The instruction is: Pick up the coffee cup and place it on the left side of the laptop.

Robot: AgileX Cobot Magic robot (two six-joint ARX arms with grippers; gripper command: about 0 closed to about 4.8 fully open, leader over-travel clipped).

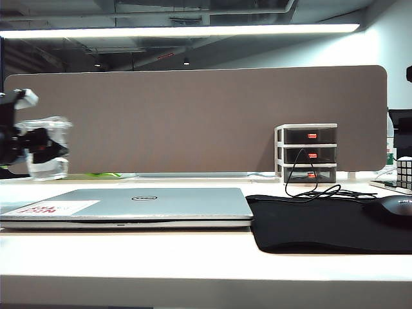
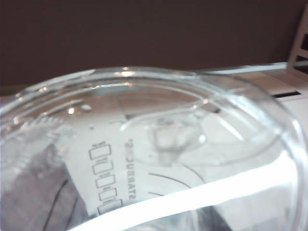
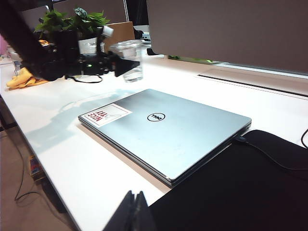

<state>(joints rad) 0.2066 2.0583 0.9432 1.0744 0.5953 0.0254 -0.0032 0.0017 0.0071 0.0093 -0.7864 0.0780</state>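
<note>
Above the desk's far left edge, the left gripper (image 1: 51, 149) clamps the coffee cup (image 1: 46, 148) upright in the air beside the closed laptop (image 1: 138, 204). Carry it further left, then lower it, clear of the lid. Idle, the right gripper (image 3: 136, 207) looks closed; its tips are in view.

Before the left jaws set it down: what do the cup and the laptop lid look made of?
Coffee cup: thin clear plastic, glossy; you see through the wall and lid. Laptop lid: looks like brushed silver metal, matte, with soft reflections, though painted plastic is possible.
</note>
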